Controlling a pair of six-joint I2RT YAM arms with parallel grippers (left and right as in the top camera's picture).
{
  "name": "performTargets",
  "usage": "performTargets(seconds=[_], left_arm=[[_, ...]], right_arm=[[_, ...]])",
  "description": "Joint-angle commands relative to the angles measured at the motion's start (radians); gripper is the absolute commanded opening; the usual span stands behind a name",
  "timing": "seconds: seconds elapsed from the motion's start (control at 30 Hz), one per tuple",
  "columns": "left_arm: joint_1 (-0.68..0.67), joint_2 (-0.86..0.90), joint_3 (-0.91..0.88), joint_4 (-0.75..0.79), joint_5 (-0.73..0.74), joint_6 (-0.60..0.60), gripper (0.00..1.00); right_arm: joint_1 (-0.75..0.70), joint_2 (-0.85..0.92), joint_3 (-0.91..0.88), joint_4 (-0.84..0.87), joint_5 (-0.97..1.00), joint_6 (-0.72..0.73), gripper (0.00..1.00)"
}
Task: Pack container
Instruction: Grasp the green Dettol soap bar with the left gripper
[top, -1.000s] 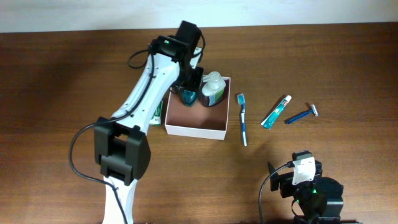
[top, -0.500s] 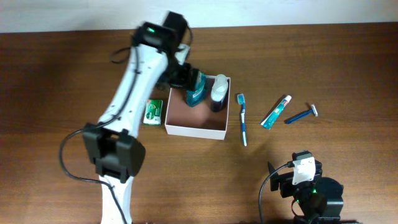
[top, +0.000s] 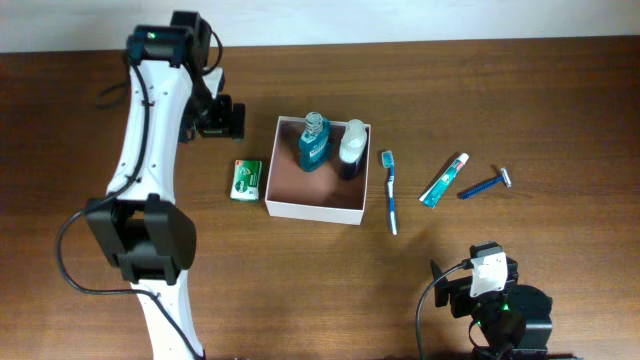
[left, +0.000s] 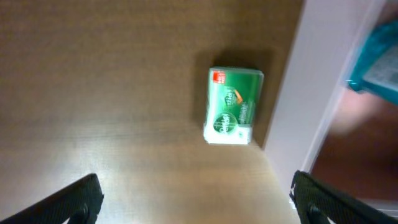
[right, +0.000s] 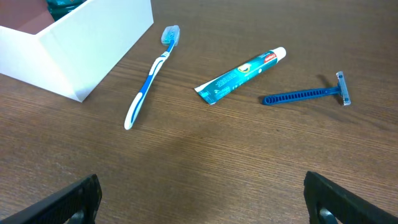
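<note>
The container (top: 313, 204) is a white-walled square box with a pinkish-brown inside, at mid-table. A teal bottle (top: 313, 143) and a white-capped dark bottle (top: 350, 150) stand against its far wall. My left gripper (top: 224, 119) hovers open and empty left of the box, beyond the green soap packet (top: 245, 180). In the left wrist view the soap packet (left: 233, 106) lies just outside the container wall (left: 298, 93), ahead of the open left gripper (left: 196, 205). My right gripper (right: 208, 205) is open and empty, low at the front right.
A blue and white toothbrush (top: 389, 190), a toothpaste tube (top: 444, 180) and a blue razor (top: 485, 185) lie on the wooden table right of the box. The right arm's base (top: 495, 305) sits at the front edge.
My left gripper let go of the teal bottle inside the box, opened, and swung left out of the container to above the table. The right arm has not moved.
</note>
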Motion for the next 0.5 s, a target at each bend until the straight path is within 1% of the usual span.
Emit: performTargets(seconds=[0.0, 0.03, 0.2, 0.4, 0.43, 0.47], left_arm=[[-0.015, -0.017, -0.127, 0.074, 0.017, 0.055, 0.98], [-0.022, -0.017, -0.187, 0.119, 0.027, 0.063, 0.98], [-0.041, -0.017, -0.348, 0.259, 0.034, 0.073, 0.94], [-0.060, -0.017, -0.485, 0.365, 0.034, 0.069, 0.89], [-0.061, -0.017, -0.507, 0.383, 0.034, 0.069, 0.84], [-0.062, -0.017, -0.525, 0.396, 0.034, 0.069, 0.83]], right_arm=[[-0.008, -0.008, -0.005, 0.002, -0.013, -0.007, 0.99], [-0.008, -0.008, -0.005, 0.002, -0.013, -0.007, 0.99], [-0.008, -0.008, -0.005, 0.002, -0.013, -0.006, 0.99], [-0.008, -0.008, -0.005, 0.002, -0.013, -0.007, 0.99], [-0.008, -0.008, -0.005, 0.002, -0.013, -0.007, 0.99], [-0.008, -0.008, -0.005, 0.002, -0.013, -0.007, 0.99]])
